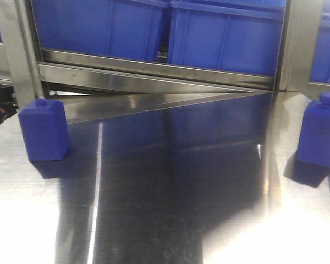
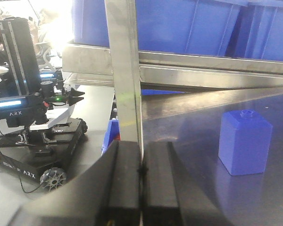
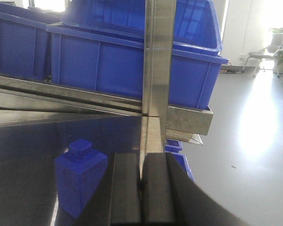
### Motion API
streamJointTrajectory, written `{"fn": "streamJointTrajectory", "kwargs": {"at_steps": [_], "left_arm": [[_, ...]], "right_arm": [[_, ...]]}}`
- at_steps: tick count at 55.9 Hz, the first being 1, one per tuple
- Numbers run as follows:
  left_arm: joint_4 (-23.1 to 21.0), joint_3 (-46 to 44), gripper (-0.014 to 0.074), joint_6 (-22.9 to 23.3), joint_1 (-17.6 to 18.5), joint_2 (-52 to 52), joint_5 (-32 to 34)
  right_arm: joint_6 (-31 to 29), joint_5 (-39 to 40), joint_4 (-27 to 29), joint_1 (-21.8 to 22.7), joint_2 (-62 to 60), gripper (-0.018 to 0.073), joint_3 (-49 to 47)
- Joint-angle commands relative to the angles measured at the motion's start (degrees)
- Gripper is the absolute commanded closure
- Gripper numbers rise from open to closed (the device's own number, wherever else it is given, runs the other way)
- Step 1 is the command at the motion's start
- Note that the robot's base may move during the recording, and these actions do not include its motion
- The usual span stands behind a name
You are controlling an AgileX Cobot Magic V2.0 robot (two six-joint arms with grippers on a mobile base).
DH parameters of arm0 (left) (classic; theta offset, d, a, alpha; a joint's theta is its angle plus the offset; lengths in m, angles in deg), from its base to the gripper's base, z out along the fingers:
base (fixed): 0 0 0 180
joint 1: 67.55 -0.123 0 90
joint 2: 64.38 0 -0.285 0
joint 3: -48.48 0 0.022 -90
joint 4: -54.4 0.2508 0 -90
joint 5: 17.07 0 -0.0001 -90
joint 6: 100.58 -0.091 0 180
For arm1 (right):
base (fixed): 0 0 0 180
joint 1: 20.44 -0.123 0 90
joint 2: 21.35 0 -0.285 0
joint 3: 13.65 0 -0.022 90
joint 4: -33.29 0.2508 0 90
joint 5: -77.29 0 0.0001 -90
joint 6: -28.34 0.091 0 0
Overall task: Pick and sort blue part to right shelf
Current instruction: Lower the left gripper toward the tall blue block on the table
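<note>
Stainless steel, polished almost to a mirror, forms the surface (image 1: pixel 170 220), which throws back blurred blue and white streaks. 2 blue parts stand upright on it, well apart: the left blue part (image 1: pixel 44 130) near the left edge of the front view and the right blue part (image 1: pixel 320 132) at the right edge. Each is a matte, boxy plastic block with sloped shoulders and a small round cap on top (much like a squat bottle).

Behind them a brushed steel shelf rail (image 1: pixel 154 69) carries ribbed blue plastic bins (image 1: pixel 99 27) side by side. A square steel upright (image 1: pixel 19 49) rises just behind the left blue part.

The left gripper (image 2: pixel 141 169) has flat black jaws pressed fully together with nothing between them, and the left blue part sits ahead and to their right. The right gripper (image 3: pixel 141 179) has its jaws likewise closed tight and empty, with the right blue part ahead to their left.

A black wheeled ARX robot (image 2: pixel 37 136) stands on the floor beyond the surface's left side.
</note>
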Motion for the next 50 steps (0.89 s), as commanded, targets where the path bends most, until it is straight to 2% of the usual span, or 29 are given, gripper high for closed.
{"fn": "streamJointTrajectory", "kwargs": {"at_steps": [1,31,38,45,47,50], "left_arm": [[-0.4,1.7,0.0471,0.4,0.4,-1.4,5.0],[-0.4,1.7,0.0471,0.4,0.4,-1.4,5.9],[-0.4,1.7,0.0471,0.4,0.4,-1.4,10.8],[-0.9,1.4,0.0471,0.4,0.4,-1.4,21.6],[-2.1,0.2,0.0471,0.6,0.4,-1.4,23.1],[-3.2,-2.6,0.0471,0.6,0.4,-1.0,21.5]], "right_arm": [[0.1,5.4,0.1,0.2,-0.6,0.0451,-0.5],[0.1,5.4,0.1,0.2,-0.6,0.0451,-0.5],[0.1,5.4,0.1,0.2,-0.6,0.0451,-0.5],[0.1,5.4,0.1,0.2,-0.6,0.0451,-0.5],[0.1,5.4,0.1,0.2,-0.6,0.0451,-0.5],[0.1,5.4,0.1,0.2,-0.6,0.0451,-0.5]]}}
